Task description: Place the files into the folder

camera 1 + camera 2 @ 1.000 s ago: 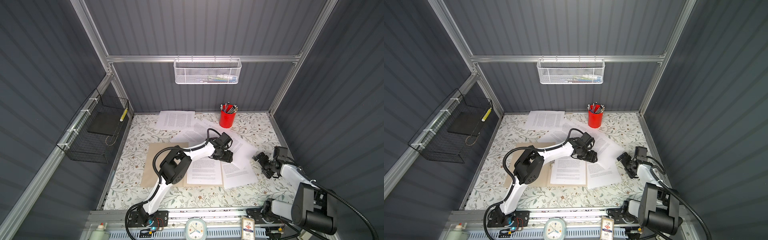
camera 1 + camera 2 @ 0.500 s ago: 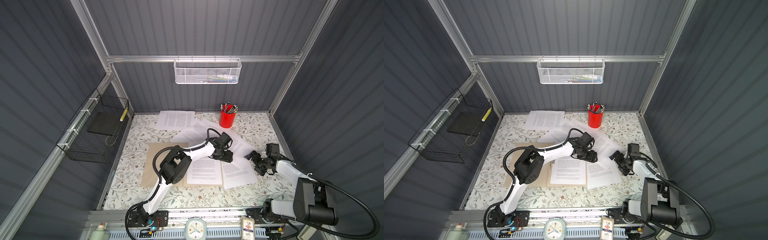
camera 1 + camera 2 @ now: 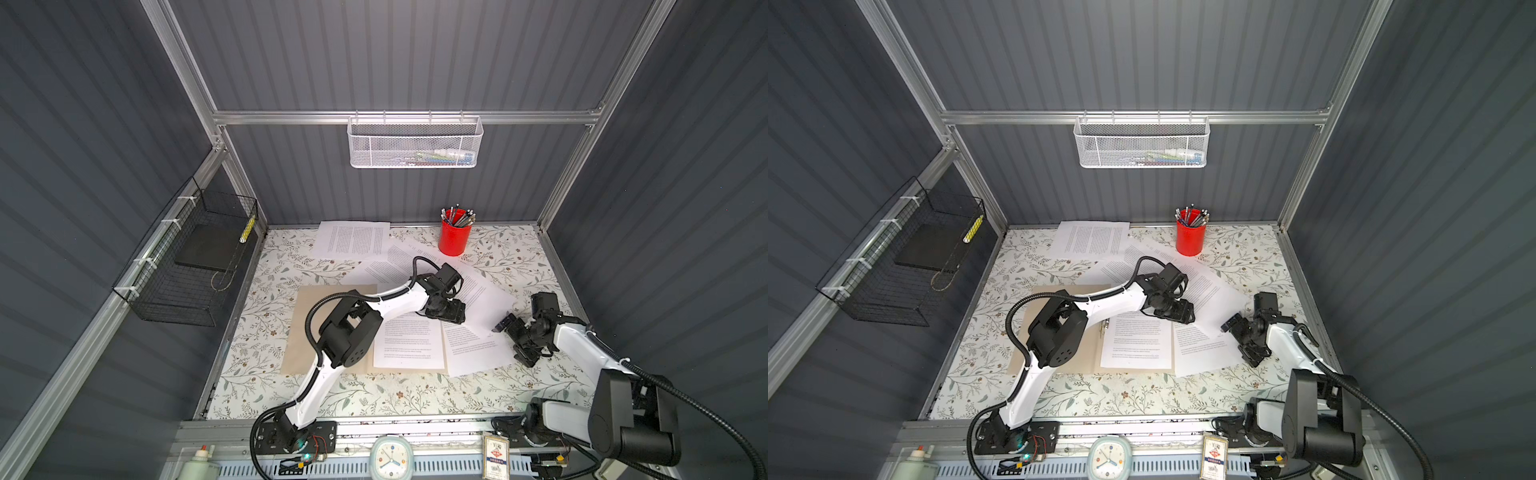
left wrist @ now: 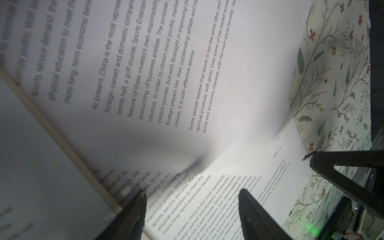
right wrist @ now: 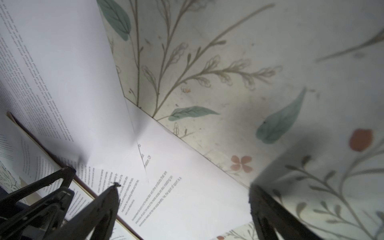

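Tabletop (image 3: 415,395): floral cloth, papers scattered across it.
Left gripper (image 4: 191,193): fingers apart, low over overlapping files (image 3: 478,291), clamping nothing.
Right gripper (image 5: 184,186): spread wide astride their outer edge.
Folder (image 3: 307,328): open, one sheet (image 3: 409,345) inside.
Handling: likely light, floppy, slippery (pinch an edge).

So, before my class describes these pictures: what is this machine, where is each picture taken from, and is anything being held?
These are two white robot arms, each ending in a two-fingered gripper. Two pictures look down from overhead; two come from cameras on the arms' wrists. On the flowered table lie an open tan folder with one printed sheet in it, more loose sheets and a red pen cup. The left gripper and the right gripper both stand open over sheets beside the folder; neither visibly holds anything.
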Controlling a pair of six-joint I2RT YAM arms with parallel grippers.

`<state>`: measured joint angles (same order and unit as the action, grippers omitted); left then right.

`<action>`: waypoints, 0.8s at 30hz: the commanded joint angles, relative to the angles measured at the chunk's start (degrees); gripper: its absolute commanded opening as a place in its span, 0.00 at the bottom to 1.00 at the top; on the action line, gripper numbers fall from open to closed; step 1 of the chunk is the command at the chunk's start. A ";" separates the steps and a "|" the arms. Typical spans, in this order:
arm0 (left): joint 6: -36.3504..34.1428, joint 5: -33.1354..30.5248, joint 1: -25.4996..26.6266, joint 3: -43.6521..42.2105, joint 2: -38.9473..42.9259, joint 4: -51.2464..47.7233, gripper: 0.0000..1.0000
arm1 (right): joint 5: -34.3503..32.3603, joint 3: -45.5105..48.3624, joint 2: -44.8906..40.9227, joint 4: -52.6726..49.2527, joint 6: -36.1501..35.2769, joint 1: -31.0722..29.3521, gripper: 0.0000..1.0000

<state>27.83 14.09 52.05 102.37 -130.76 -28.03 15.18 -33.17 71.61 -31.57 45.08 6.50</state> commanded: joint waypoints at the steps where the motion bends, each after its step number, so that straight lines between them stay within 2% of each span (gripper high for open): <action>1: 0.55 0.34 -0.32 -2.04 -3.36 -2.68 0.71 | 0.32 2.75 3.07 -4.76 2.29 -1.80 0.99; 7: 0.67 0.62 -0.30 -2.44 -3.32 -2.35 0.71 | 2.09 1.15 6.50 -1.74 0.39 -2.81 0.99; 9: 0.73 0.83 -0.29 -2.44 -3.27 -2.29 0.71 | 6.26 1.71 6.52 1.00 -0.46 -2.93 0.99; 12: 0.73 1.04 -0.36 -2.35 -3.44 -2.22 0.71 | 8.75 0.97 6.62 3.57 -2.62 -3.41 0.99; 15: 0.67 1.25 -0.31 -2.12 -3.56 -2.26 0.71 | 14.19 0.90 5.92 8.90 -6.20 -3.60 0.99; 19: 0.71 1.36 -0.33 -2.08 -3.54 -2.46 0.71 | 25.52 1.52 5.06 20.68 -9.97 -3.60 0.99; 24: 0.59 1.12 -0.31 -2.41 -3.19 -2.72 0.71 | 25.09 -1.34 3.13 19.17 -14.77 -2.71 0.99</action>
<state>27.83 15.03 51.90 102.10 -130.78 -27.18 37.17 -32.84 76.14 -14.06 34.85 3.38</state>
